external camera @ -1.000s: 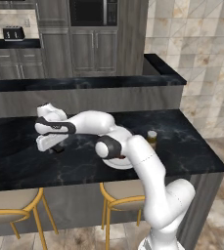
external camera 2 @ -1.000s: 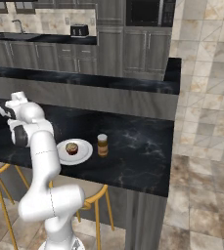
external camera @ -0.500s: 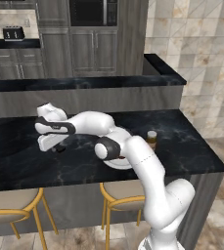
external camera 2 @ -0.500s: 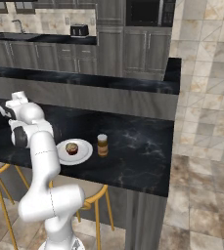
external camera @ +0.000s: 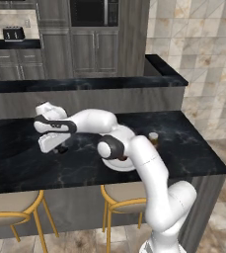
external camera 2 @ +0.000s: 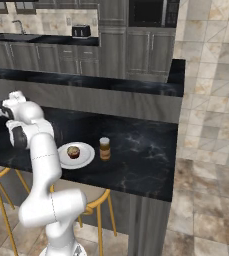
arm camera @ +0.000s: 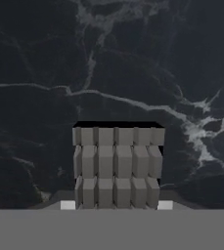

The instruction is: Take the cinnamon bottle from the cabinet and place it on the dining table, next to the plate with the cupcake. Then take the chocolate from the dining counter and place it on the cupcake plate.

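Tool (external camera: 61, 148) is down at the black marble surface (external camera: 193, 148), left of the plate (external camera: 118, 163); jaws closed in on the chocolate (arm camera: 117, 163), a segmented bar sitting between them in the hand view, its lower edge at the fingertips. Can't tell if the bar is off the surface. Cinnamon bottle (external camera 2: 104, 148) stands upright just beside the plate on its right, cupcake (external camera 2: 74, 152) on the plate
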Motion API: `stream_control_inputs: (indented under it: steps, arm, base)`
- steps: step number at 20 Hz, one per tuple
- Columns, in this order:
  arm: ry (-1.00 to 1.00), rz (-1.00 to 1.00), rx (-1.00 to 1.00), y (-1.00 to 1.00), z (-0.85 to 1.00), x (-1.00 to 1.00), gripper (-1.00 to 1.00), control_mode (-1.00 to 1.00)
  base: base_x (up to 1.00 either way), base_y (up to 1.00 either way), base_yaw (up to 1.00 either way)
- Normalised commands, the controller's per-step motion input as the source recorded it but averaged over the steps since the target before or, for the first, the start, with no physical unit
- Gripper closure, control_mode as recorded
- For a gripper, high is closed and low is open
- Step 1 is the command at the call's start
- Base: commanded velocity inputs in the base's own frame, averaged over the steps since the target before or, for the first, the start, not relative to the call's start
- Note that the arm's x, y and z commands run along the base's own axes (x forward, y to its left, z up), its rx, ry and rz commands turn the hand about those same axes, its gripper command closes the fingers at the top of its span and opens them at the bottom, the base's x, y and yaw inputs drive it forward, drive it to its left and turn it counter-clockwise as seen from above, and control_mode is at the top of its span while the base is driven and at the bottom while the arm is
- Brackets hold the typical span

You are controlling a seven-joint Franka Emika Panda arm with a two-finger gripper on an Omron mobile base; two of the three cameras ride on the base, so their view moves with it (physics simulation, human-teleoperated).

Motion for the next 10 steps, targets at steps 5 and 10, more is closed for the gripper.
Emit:
stream_control_inputs:
  steps: [5,10]
  arm:
    - [0.00,0.00,0.06,-0.35,0.20,-0.62,1.00,-1.00]
    - [-0.09,0.00,0.10,-0.43,0.08,-0.75,1.00,-1.00]
  base:
    - [0.00,0.00,0.00]
    - [0.00,0.00,0.00]
